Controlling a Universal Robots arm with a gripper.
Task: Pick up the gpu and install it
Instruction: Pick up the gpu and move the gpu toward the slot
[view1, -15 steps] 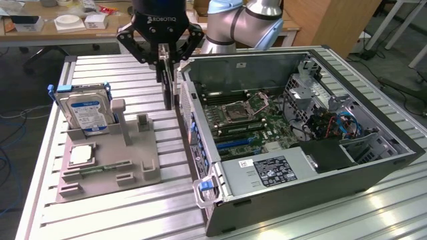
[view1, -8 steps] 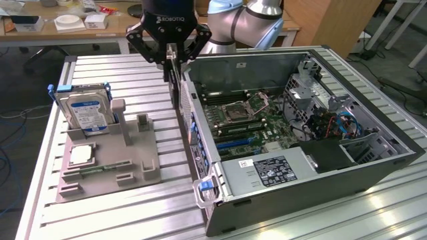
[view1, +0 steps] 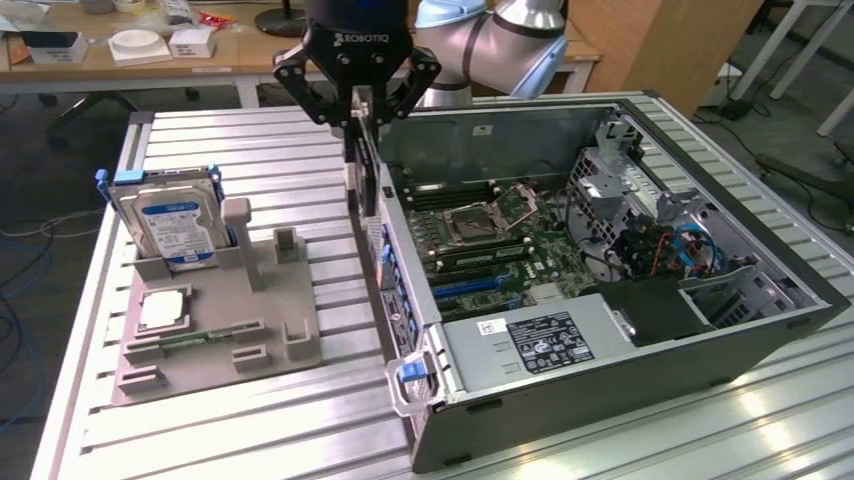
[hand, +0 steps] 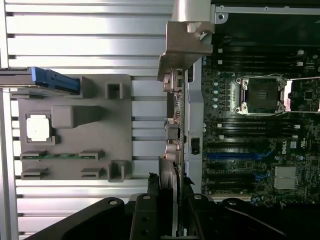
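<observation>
The gpu (view1: 358, 165) is held clamped between the closed fingers of the gripper (view1: 360, 118) and hangs upright beneath it. It is seen edge-on, as a thin dark sliver. In the exterior view it is found at about ten o'clock of the open computer case (view1: 601, 400), just beside that case's outer wall. Its silver end bracket (hand: 184, 47) is seen at the end away from the gripper.

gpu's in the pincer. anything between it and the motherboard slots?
Yes. The gpu, held edge-on in the pincer, hangs just outside the case wall. That wall stands between the card and the blue expansion slots. Above the wall's rim, nothing visible is in the way.
</observation>
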